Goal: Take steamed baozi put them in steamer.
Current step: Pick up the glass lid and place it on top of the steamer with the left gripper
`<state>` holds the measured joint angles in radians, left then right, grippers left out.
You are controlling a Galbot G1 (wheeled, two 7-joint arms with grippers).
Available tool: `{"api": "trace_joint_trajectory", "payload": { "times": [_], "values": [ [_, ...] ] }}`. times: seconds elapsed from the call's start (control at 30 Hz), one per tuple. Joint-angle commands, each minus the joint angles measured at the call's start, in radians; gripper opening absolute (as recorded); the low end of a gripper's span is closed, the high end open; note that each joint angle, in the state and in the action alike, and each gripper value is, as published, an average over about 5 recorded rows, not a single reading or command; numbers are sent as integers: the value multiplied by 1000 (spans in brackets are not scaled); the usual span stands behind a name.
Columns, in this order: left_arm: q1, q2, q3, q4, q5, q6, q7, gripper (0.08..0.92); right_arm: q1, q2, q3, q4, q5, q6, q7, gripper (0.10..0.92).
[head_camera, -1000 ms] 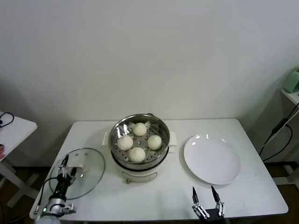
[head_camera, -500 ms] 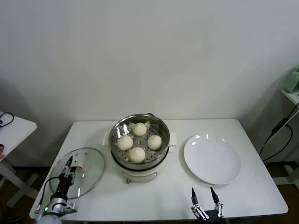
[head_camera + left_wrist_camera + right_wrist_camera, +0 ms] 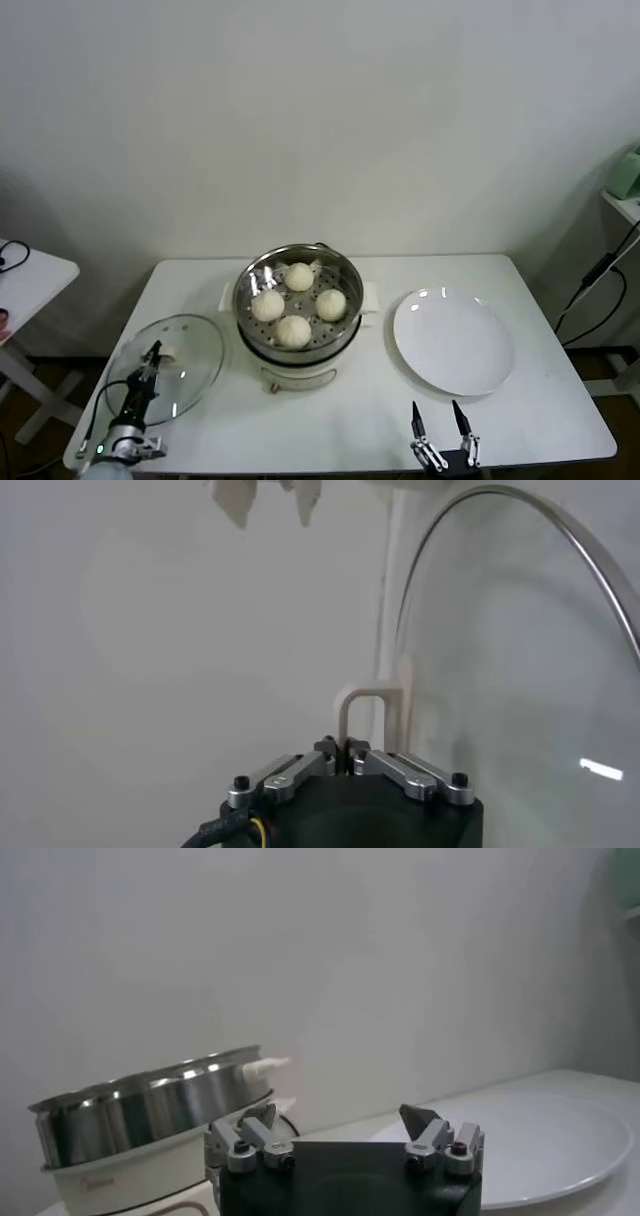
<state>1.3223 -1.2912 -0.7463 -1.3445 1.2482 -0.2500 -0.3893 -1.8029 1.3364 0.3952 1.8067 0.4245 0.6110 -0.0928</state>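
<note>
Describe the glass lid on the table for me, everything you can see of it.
The round clear glass lid with a thin metal rim lies flat on the white table at the robot's left, beside the shiny steel steamer and apart from it. A small cream loop handle stands at its centre. The left gripper is shut on that handle, over the lid's near part. The table shows through the glass.
</note>
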Motion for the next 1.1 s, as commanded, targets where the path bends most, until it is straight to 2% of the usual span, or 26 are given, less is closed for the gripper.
{"api": "trace_joint_trajectory", "payload": {
  "times": [0.03,0.2,0.5,0.67,1.1],
  "values": [
    [6,1,-4,-39,-2,13,6,139,-3,-1,2,7,3,2,0,823],
    [48,18,-6,-140,-35,68,62,139,-9,-3,4,10,0,3,-1,823],
    [142,74,1,-407,-104,283,269,139,-11,-9,2,0,-31,-23,8,823],
    [158,109,4,-517,-114,370,344,139,-9,-9,2,-5,-45,-35,22,823],
    [111,199,22,-658,-172,499,455,139,-15,-9,-1,-9,-73,-36,24,823]
  ]
}}
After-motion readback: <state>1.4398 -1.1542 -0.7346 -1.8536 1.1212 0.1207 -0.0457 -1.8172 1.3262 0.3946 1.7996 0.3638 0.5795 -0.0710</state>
